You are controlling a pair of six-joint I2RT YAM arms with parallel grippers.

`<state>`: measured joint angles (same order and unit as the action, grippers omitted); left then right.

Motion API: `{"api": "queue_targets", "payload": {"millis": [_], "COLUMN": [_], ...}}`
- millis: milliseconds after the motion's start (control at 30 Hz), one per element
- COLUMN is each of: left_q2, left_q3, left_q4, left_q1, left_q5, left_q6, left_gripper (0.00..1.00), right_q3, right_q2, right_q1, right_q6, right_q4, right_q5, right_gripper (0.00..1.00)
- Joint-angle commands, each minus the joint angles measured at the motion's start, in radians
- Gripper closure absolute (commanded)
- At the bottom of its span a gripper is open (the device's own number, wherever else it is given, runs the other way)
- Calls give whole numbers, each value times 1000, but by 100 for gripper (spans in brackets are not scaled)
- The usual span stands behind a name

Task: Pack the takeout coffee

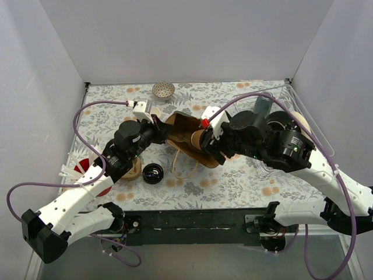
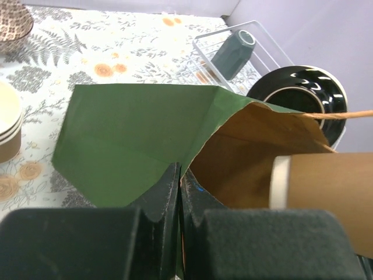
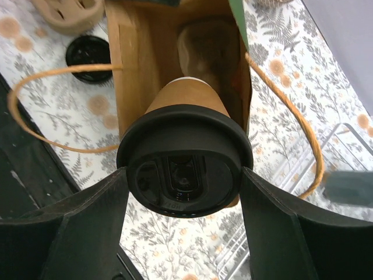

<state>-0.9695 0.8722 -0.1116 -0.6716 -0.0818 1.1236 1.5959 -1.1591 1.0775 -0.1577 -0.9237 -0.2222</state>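
Sideways, right pincer holds takeout coffee at the bag mouth.

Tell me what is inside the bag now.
The cup reaches bottom first into the bag, its lid at the right gripper. Behind it lies a pale rounded shape I cannot identify. The cup hides the rest.

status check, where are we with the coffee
Left gripper pinching green bag rim. Right gripper holds coffee cup bottom-first at bag mouth. Nothing blocking.
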Motion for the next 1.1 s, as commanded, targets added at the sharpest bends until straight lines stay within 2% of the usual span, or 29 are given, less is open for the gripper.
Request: {"api": "queue_targets", "payload": {"millis": [0, 100, 267, 367, 567, 900, 1067], "left_q2": [28, 32, 31, 8, 35, 32, 67], "left_q3": [-1, -22, -35, -13, -32, 5, -28], "left_q4": [56, 46, -11, -51, -30, -57, -10], "left_q1": [-5, -6, -9, -9, -11, -11, -11], "left_q5": [73, 123, 99, 105, 105, 48, 65], "left_q6": [-30, -2, 48, 53, 31, 67, 36], "left_gripper": [100, 100, 100, 100, 100, 100, 100], "right_q3": [-34, -72, -135, -148, -175, -74, -112], "right_q2": [-13, -11, -4, -8, -14, -109, -105], "right_q1": [85, 125, 167, 174, 176, 190, 190], "right_q6": [-35, -51, -71, -86, -172, -165, -140], "right_q4": [-35, -18, 35, 69, 141, 72, 63], "right_q5": [-212, -265, -324, -328, -307, -275, -295], "right_gripper": [67, 67, 68, 68, 67, 68, 68]}}
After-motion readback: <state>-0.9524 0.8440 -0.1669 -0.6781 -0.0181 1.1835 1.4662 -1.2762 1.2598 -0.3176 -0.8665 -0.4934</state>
